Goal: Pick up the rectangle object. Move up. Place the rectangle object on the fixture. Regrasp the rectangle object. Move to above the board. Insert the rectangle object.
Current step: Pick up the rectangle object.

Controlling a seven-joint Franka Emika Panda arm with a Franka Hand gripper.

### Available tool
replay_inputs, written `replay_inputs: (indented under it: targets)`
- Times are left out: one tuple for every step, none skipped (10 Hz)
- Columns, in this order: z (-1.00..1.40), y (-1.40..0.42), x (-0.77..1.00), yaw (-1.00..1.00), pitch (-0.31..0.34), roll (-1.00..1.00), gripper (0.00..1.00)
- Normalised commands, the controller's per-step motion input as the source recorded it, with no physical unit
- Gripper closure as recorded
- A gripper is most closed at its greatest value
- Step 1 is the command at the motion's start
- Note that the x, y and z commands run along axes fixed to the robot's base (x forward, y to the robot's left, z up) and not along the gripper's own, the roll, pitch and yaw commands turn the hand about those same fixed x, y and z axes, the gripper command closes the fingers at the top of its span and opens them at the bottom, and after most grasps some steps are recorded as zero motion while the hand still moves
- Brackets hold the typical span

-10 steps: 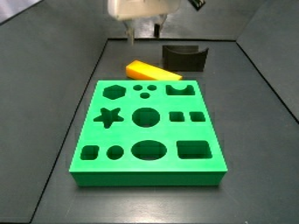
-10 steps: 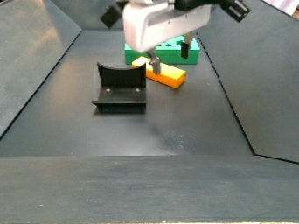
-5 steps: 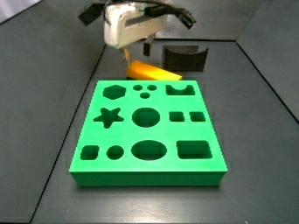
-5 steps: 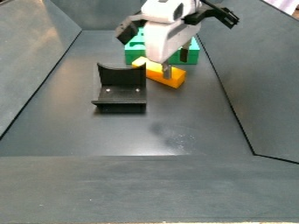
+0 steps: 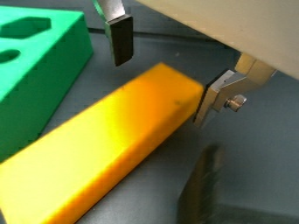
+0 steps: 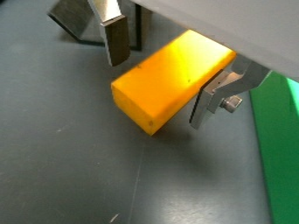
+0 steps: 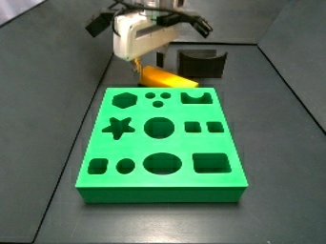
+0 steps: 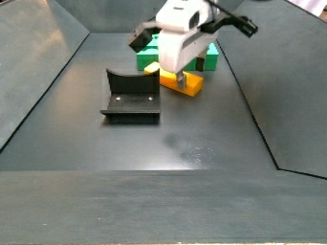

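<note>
The rectangle object (image 5: 111, 144) is an orange-yellow block lying on the dark floor next to the green board (image 7: 159, 143); it shows in both wrist views (image 6: 170, 79) and both side views (image 7: 159, 75) (image 8: 182, 84). My gripper (image 6: 158, 74) is open and straddles one end of the block, with one finger (image 6: 117, 39) and the opposite finger (image 6: 211, 96) on either side, a gap showing at the dark-padded finger. The gripper shows low over the block in both side views (image 7: 140, 59) (image 8: 174, 69). The fixture (image 8: 130, 96) stands apart from the block.
The fixture also shows behind the board in a side view (image 7: 201, 62). The board's edge lies close beside the block in both wrist views (image 5: 35, 61) (image 6: 281, 140). Sloped dark walls (image 8: 38, 67) enclose the floor.
The gripper has come down from above and turned, so that its open fingers now stand on either side of the block's end. The block has not moved.
</note>
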Motion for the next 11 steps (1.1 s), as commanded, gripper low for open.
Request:
replay_inputs:
  targets:
    - [-0.03,0.00,0.00,0.00,0.000,0.01,0.00]
    - [-0.35,0.00,-0.16,0.00,-0.043,0.10,0.00]
    - [-0.25,0.00,-0.11,-0.33,-0.071,0.07,0.00]
    - [-0.10,0.00,-0.05,-0.53,-0.067,0.02,0.00]
    - [-0.01,0.00,0.00,-0.45,-0.059,0.00,0.00]
    - [0.00,0.01,0.08,-0.06,0.000,0.00,0.00]
    - [0.00,0.00,0.01,-0.07,-0.001,0.00,0.00]
    - [-0.08,0.00,0.06,-0.22,-0.031,0.01,0.00]
    - [-0.07,0.00,0.03,-0.27,-0.036,0.00,0.00]
    - [-0.03,0.00,0.03,0.00,0.000,0.00,0.00]
    - [-0.31,0.00,0.00,0.00,-0.039,0.00,0.00]
